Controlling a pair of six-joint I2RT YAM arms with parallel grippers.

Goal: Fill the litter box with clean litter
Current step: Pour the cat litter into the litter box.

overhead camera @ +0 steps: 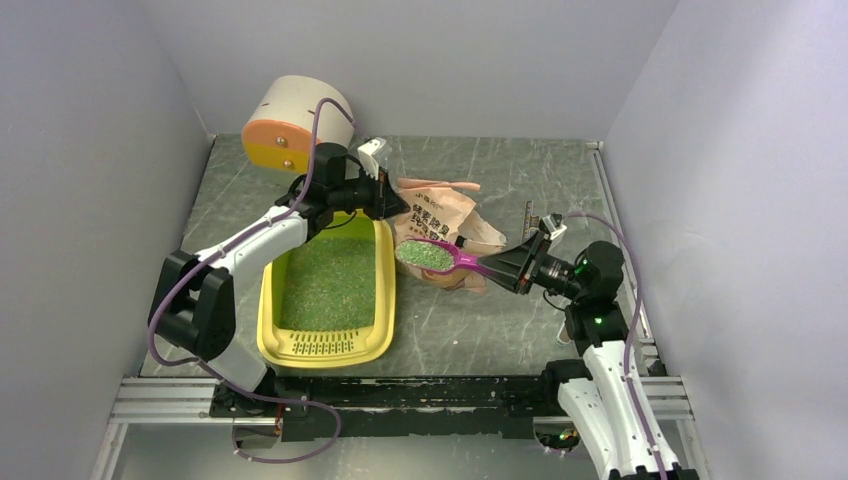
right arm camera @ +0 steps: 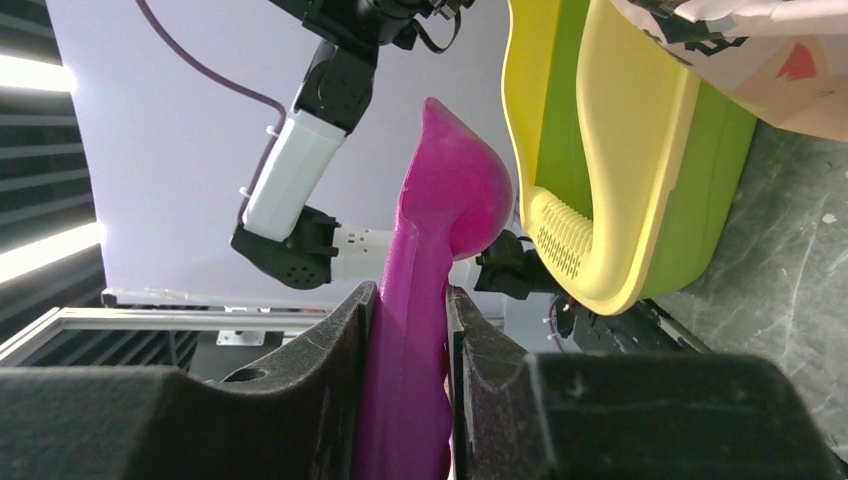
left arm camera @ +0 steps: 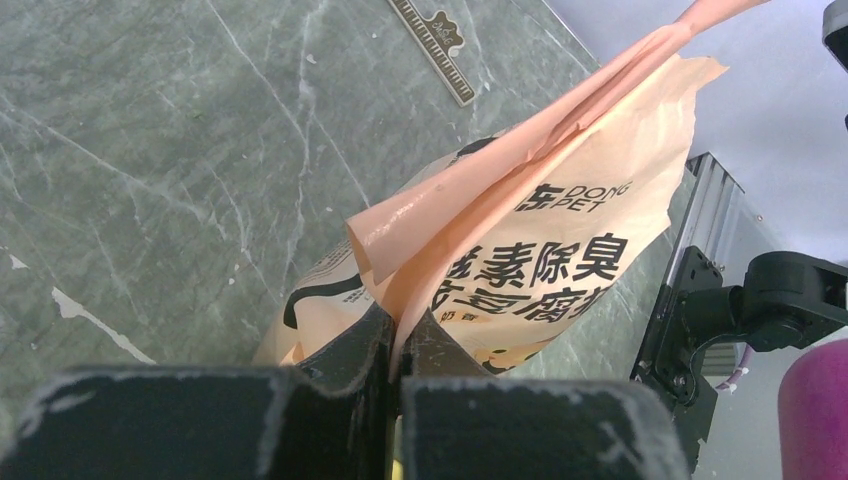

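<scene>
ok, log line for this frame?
left gripper shut on pink-beige printed bag; right gripper shut on magenta plastic scoop holding green granules; yellow plastic tray part-filled

A printed bag (overhead camera: 445, 210), small ruler (overhead camera: 527, 218) and orange-ended cylinder (overhead camera: 295, 120) sit on grey table (overhead camera: 480, 330).

Our left arm (overhead camera: 250, 245) and right arm (overhead camera: 602, 400) wear white shells between black joints; a purple cable (overhead camera: 153, 318) trails along each; our fingers (left arm camera: 345, 355) are matte black, dusted pale at the edges; a small green light (overhead camera: 598, 322) dots the right.
</scene>
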